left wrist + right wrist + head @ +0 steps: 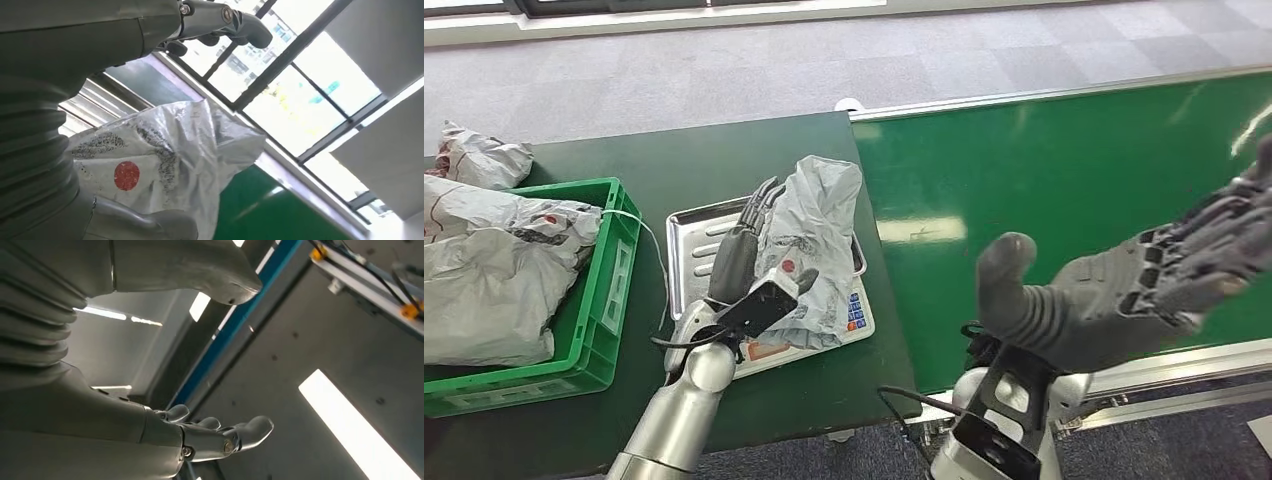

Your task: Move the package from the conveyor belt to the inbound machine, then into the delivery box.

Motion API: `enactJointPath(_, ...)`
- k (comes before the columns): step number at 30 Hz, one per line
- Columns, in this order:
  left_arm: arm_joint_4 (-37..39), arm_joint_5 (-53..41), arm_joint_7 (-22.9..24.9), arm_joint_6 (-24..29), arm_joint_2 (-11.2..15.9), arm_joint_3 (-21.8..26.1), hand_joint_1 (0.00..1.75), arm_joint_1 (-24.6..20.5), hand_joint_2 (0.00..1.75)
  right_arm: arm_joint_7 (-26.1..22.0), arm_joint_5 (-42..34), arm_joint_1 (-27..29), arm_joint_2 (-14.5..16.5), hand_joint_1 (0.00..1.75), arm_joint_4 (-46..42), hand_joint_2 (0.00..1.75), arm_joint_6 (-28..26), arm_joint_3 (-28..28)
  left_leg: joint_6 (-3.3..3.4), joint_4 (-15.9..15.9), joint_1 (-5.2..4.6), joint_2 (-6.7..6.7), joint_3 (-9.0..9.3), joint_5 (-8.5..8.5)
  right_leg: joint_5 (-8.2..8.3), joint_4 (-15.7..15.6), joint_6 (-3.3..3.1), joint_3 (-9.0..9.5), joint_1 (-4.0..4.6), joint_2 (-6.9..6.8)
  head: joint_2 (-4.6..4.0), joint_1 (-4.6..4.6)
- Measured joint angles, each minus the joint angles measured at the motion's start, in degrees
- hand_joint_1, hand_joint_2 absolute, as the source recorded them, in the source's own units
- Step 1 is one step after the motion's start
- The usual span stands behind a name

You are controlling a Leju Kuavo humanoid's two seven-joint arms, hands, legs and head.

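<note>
A crumpled grey package (819,235) with a red dot lies on the steel tray of the inbound machine (689,225), a scale with a keypad. My left hand (744,265) lies along the package's left edge with its fingers stretched straight and its thumb over the bag. The left wrist view has the package (170,155) between thumb and fingers (225,20), and the fingers stand clear of it. Raised over the green conveyor belt (1064,170), my right hand (1124,290) is palm up with fingers (225,435) spread, holding nothing.
The green delivery box (614,260) stands left of the scale with grey packages (494,270) inside. Another grey bag (479,155) lies on the dark table behind it. A white cable runs from the scale to the box.
</note>
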Motion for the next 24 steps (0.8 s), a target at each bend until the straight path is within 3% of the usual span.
enactJointPath(4,10.9,-2.7,1.8,2.5,0.5,0.0,0.0,-4.4,1.75,-0.1,-0.4,0.4,-0.1,0.0,-3.7,1.75,0.0,0.1,0.01,0.0,-0.01,0.02,0.04,0.04,0.07,0.0,-0.01,0.02,0.0,0.04,0.0,0.0)
enactJointPath(9,18.8,-6.1,3.9,3.1,0.8,0.0,0.0,-6.8,1.75,-0.1,-1.0,0.5,-0.2,0.0,-5.2,1.75,0.1,0.1,0.0,0.0,-0.01,0.0,0.03,0.05,0.06,0.0,-0.01,0.01,0.0,0.07,0.0,0.0)
enactJointPath(17,26.7,-11.8,6.3,-0.8,1.0,-1.8,0.0,-10.0,1.75,-0.1,-1.4,0.5,-0.2,0.0,-5.3,1.75,0.2,0.2,0.02,0.0,-0.01,-0.06,0.02,0.04,0.05,0.0,0.0,0.1,-0.01,0.01,0.0,0.0)
enactJointPath(18,27.3,-12.2,6.5,-1.5,1.0,-2.1,0.25,-10.5,1.75,-0.1,-1.4,0.5,-0.2,0.0,-5.3,1.75,0.2,0.2,0.02,0.0,-0.01,-0.07,0.03,0.04,0.05,0.0,0.0,0.12,-0.02,0.01,0.0,0.0)
enactJointPath(21,28.6,-12.8,6.8,-2.3,1.1,-2.8,1.56,-11.4,1.75,-0.1,-1.4,0.5,-0.2,0.0,-5.3,1.75,0.2,0.2,0.04,0.0,-0.01,-0.07,0.08,0.05,0.05,0.0,0.0,0.19,-0.02,0.0,0.0,0.0)
enactJointPath(22,29.0,-12.9,6.8,-2.4,1.1,-3.0,1.75,-11.6,1.75,-0.1,-1.4,0.5,-0.2,0.0,-5.3,1.75,0.2,0.2,0.05,0.0,-0.01,-0.08,0.09,0.06,0.05,0.0,0.0,0.21,-0.02,-0.01,0.0,0.0)
enactJointPath(24,29.5,-13.0,6.9,-2.7,1.1,-3.1,1.75,-11.9,1.75,-0.1,-1.3,0.4,-0.2,0.0,-5.3,1.75,0.2,0.3,0.06,0.0,-0.01,-0.08,0.11,0.07,0.05,0.0,0.0,0.23,-0.02,-0.02,0.0,0.0)
